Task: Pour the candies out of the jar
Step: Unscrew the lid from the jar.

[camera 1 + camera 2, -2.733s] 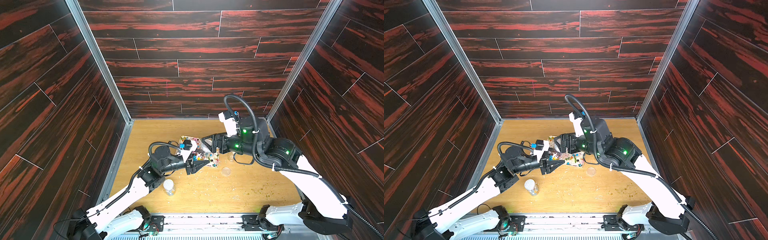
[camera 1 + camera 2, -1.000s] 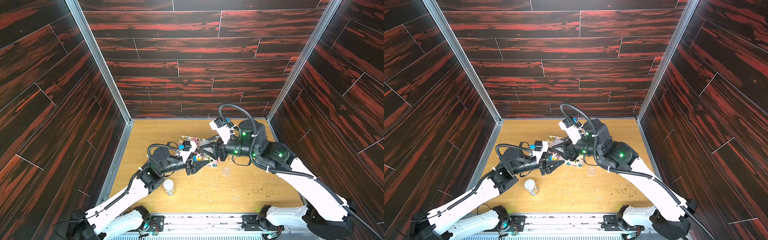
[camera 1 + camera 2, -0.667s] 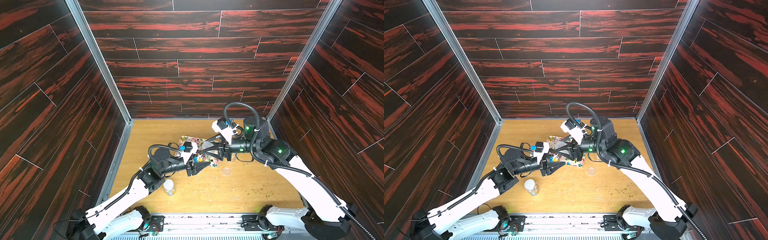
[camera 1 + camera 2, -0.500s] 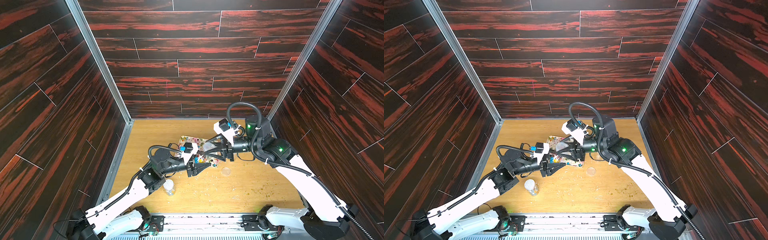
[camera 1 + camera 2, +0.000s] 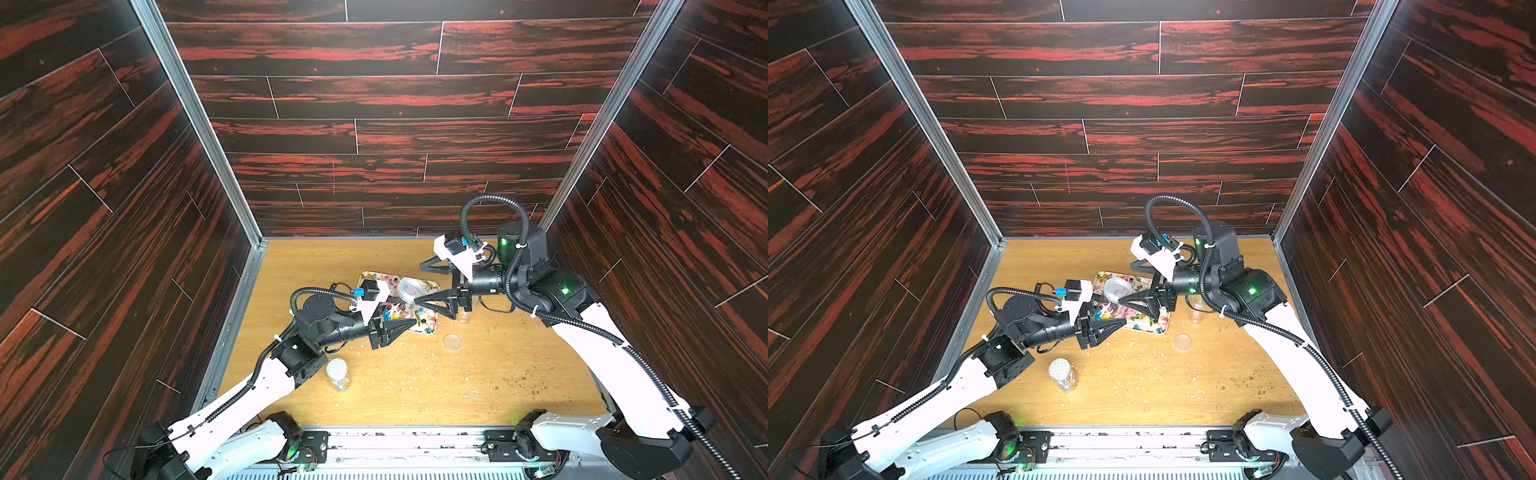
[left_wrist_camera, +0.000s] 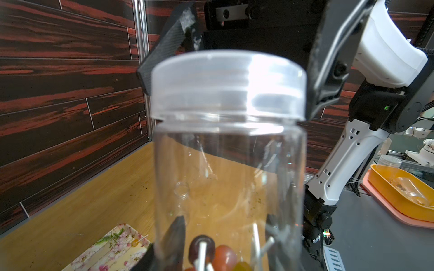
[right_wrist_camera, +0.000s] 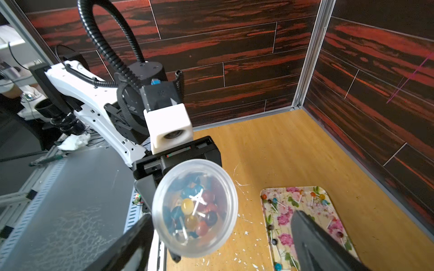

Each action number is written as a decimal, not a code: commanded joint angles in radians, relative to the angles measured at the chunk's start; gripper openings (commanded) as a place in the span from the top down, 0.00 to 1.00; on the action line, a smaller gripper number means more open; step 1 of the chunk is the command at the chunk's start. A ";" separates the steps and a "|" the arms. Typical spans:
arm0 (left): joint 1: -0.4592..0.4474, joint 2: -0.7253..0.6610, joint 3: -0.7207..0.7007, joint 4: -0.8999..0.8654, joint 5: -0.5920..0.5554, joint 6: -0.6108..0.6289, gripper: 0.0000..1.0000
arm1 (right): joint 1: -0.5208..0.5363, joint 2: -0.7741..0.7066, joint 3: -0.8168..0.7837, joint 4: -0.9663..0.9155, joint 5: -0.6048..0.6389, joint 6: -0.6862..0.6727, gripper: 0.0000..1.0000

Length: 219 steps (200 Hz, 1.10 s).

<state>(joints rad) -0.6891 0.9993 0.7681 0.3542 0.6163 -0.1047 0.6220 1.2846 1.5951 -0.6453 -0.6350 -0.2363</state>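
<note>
My left pincer (image 5: pixel 401 321) is clamped tight on the clear jar (image 5: pixel 405 297), holding it over the floral tray (image 5: pixel 435 286) just below the middle of both top views. The jar's mouth end points at my right pincer (image 5: pixel 419 282). The screw lid (image 6: pixel 227 82) is on and closes the mouth. Most candies (image 7: pixel 195 211) are heaped at the jar's bottom, and others lie loose on the tray.

The right pincer stands wide open with a finger on either side of the lid, holding nothing. I cannot tell whether a pad grazes it.

On the wooden table (image 5: pixel 415 395), a second jar (image 5: pixel 337 371) with a dimpled white cap stands lower left of the tray. A loose clear lid (image 5: pixel 451 342) lies lower right, and a small clear jar (image 5: pixel 463 318) sits under my right wrist. Crumbs (image 5: pixel 515 378) are scattered toward the lower right.

A second ago the right jaws sat almost as wide about the lid, and now they have opened slightly further. The jar and my left arm have hardly shifted.
</note>
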 commanded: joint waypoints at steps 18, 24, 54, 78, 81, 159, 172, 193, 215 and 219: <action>-0.002 -0.022 0.004 0.027 0.002 -0.003 0.56 | -0.001 -0.047 0.016 -0.018 -0.011 0.009 0.01; -0.001 -0.022 0.004 0.027 0.001 -0.003 0.56 | -0.002 -0.053 0.015 -0.017 -0.015 0.013 0.01; -0.002 -0.021 0.006 0.025 0.000 0.000 0.56 | -0.001 -0.083 0.010 -0.010 -0.005 0.048 0.01; -0.001 -0.021 0.009 0.019 -0.005 0.004 0.56 | -0.001 -0.108 0.000 0.007 0.021 0.113 0.01; -0.001 -0.021 0.010 0.014 -0.004 0.006 0.56 | -0.001 -0.111 -0.004 0.013 0.028 0.128 0.01; -0.003 -0.024 0.017 -0.026 -0.019 0.030 0.56 | 0.051 -0.054 0.092 -0.049 0.309 0.614 0.10; -0.001 -0.025 0.019 -0.034 -0.019 0.035 0.56 | 0.110 -0.032 0.122 -0.100 0.427 0.652 0.10; -0.002 -0.027 0.018 -0.038 -0.024 0.040 0.56 | 0.167 -0.005 0.148 -0.150 0.553 0.720 0.10; -0.001 -0.025 0.017 -0.037 -0.026 0.041 0.56 | 0.226 0.016 0.154 -0.163 0.630 0.765 0.10; -0.001 -0.024 0.017 -0.037 -0.028 0.041 0.56 | 0.236 0.022 0.160 -0.171 0.646 0.769 0.10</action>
<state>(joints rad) -0.6891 0.9993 0.7681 0.3031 0.5930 -0.0746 0.8089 1.2701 1.7233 -0.7456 -0.1555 0.4274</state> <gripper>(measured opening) 0.578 0.900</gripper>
